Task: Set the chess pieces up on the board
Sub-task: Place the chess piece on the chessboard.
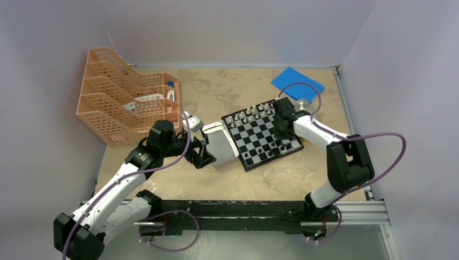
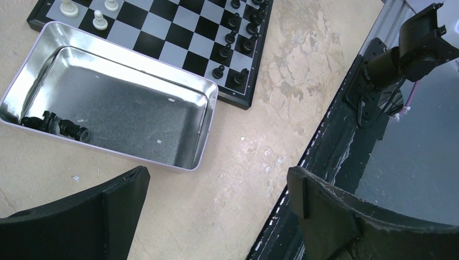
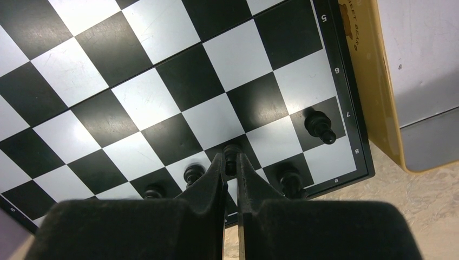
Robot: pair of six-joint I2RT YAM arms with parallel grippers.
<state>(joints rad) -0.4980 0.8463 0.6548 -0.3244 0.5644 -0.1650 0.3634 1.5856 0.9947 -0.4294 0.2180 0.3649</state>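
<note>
The checkered board (image 1: 262, 134) lies mid-table, with white pieces (image 1: 254, 111) along its far edge and black pieces (image 1: 270, 150) along its near edge. My right gripper (image 3: 231, 162) is shut on a black piece (image 3: 231, 153) and holds it over the board's near right corner, among other black pieces (image 3: 319, 127). My left gripper (image 2: 216, 187) is open and empty over bare table, just near the open silver tin (image 2: 116, 108). A few black pieces (image 2: 57, 125) lie in the tin's corner. The board also shows in the left wrist view (image 2: 178, 32).
A peach plastic tray rack (image 1: 127, 97) stands at the back left. A blue flat pad (image 1: 296, 82) lies at the back right. A yellow-edged thing (image 3: 379, 97) lies just beside the board's right edge. The black rail (image 1: 233, 211) runs along the table's near edge.
</note>
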